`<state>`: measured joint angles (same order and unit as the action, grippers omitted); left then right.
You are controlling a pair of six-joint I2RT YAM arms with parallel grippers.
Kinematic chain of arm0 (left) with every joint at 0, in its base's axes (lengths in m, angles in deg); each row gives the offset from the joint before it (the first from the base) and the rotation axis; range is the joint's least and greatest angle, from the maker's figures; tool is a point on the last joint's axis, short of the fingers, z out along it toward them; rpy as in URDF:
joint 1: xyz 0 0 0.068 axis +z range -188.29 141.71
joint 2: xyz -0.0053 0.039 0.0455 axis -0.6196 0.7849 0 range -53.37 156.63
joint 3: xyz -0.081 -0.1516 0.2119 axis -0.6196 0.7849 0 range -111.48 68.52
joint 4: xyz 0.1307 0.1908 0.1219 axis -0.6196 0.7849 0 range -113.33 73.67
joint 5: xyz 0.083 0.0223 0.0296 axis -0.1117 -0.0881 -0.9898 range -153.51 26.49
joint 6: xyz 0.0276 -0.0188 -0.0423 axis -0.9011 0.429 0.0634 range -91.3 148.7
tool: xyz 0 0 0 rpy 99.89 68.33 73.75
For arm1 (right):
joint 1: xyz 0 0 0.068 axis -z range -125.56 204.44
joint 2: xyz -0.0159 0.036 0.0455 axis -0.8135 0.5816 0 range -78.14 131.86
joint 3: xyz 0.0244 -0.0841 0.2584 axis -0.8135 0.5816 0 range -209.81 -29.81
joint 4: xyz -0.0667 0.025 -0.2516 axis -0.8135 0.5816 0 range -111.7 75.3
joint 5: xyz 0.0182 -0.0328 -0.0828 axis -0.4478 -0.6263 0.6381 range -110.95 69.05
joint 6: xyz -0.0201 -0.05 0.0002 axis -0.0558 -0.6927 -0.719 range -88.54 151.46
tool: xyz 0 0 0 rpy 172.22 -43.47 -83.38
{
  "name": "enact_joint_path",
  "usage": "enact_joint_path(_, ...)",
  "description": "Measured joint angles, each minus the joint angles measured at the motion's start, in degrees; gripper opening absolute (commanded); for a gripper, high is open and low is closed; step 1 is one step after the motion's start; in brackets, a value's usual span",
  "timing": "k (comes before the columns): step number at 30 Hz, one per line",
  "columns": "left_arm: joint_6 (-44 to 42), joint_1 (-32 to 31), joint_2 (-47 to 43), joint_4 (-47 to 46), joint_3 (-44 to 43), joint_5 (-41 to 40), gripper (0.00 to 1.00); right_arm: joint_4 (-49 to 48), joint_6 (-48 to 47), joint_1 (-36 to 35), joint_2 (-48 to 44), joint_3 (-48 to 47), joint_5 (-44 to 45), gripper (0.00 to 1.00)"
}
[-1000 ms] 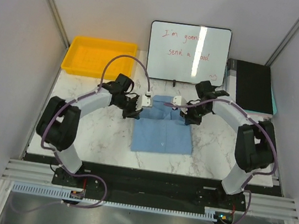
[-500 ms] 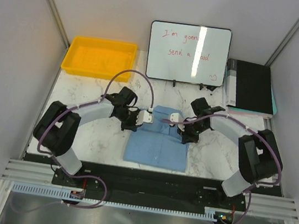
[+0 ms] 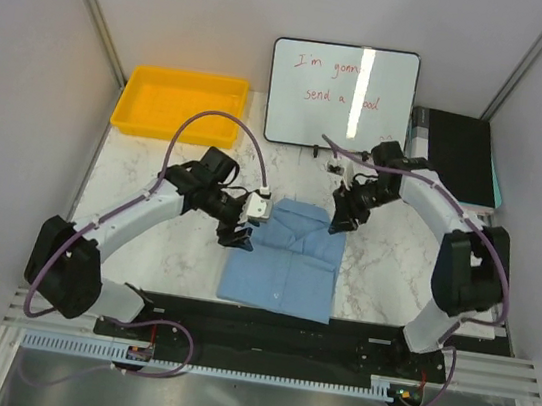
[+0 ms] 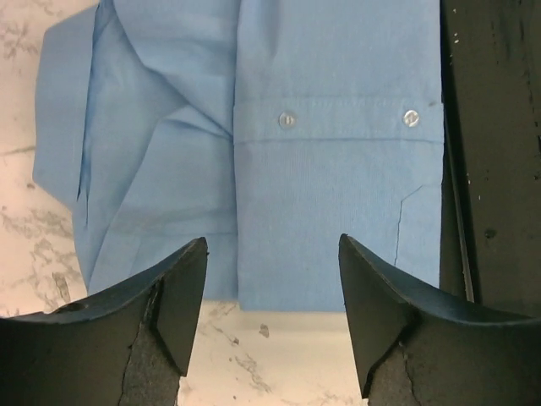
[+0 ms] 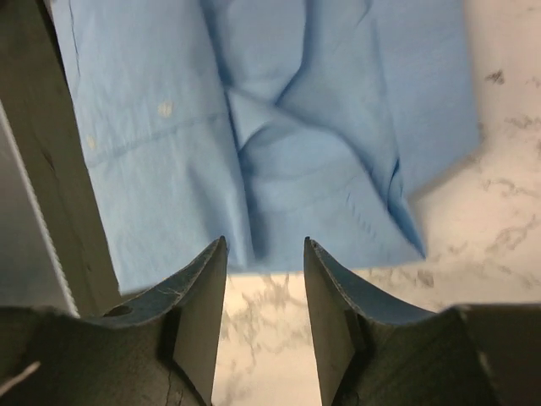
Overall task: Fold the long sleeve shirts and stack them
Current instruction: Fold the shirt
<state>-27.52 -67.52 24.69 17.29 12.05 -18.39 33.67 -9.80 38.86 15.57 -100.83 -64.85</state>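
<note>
At the far left corner of the tabletop (image 3: 187, 264) sits a yellow tray (image 3: 179, 104). Nearer, the left tool (image 3: 240, 231) hangs just beside the left edge of the shirt (image 3: 282, 265), its fingers spread apart and gripping nothing. The light blue shirt lies folded into a rectangle in the middle of the tabletop, collar toward the far side, its near edge at the black strip. The right tool (image 3: 340, 218) hovers at the shirt's far right corner, likewise released and empty. Behind it stands a whiteboard (image 3: 341, 97), and a black binder (image 3: 459, 159) lies at the far right.
</note>
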Motion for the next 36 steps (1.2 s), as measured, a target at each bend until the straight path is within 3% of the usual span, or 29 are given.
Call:
enact_joint_path(7,3.3,-5.49,12.35,-2.91,-6.51,2.01,0.65,-6.1,18.53,-0.11,22.25,-15.8,-4.26,0.5)
enact_joint_path(11,3.52,-7.15,18.95,-3.26,-8.41,1.99,0.64,-8.92,25.16,-0.68,30.14,-24.3,-3.98,0.52)
enact_joint_path(16,3.82,-7.67,24.22,-3.5,-10.71,1.95,0.64,-10.99,28.3,-1.88,33.92,-28.55,-3.5,0.54)
enact_joint_path(25,3.82,-8.81,27.91,-3.06,-12.5,1.88,0.61,-11.23,28.87,-5.33,35.85,-27.39,-2.78,0.51)
enact_joint_path(28,3.78,-9.62,28.55,-2.45,-12.96,1.62,0.54,-11.26,28.72,-5.44,35.87,-26.45,-2.67,0.45)
enact_joint_path(31,3.72,-10.25,29.22,-1.53,-13.92,1.53,0.4,-11.23,28.37,-5.44,35.87,-25.99,-2.58,0.4)
enact_joint_path(32,3.65,-10.4,29.38,-1.33,-14.14,1.51,0.31,-11.21,28.22,-5.42,35.87,-25.86,-2.58,0.39)
enact_joint_path(36,3.21,-10.4,29.4,0.0,-14.43,1.53,0.11,-11.15,27.69,-5.44,35.87,-25.42,-2.58,0.28)
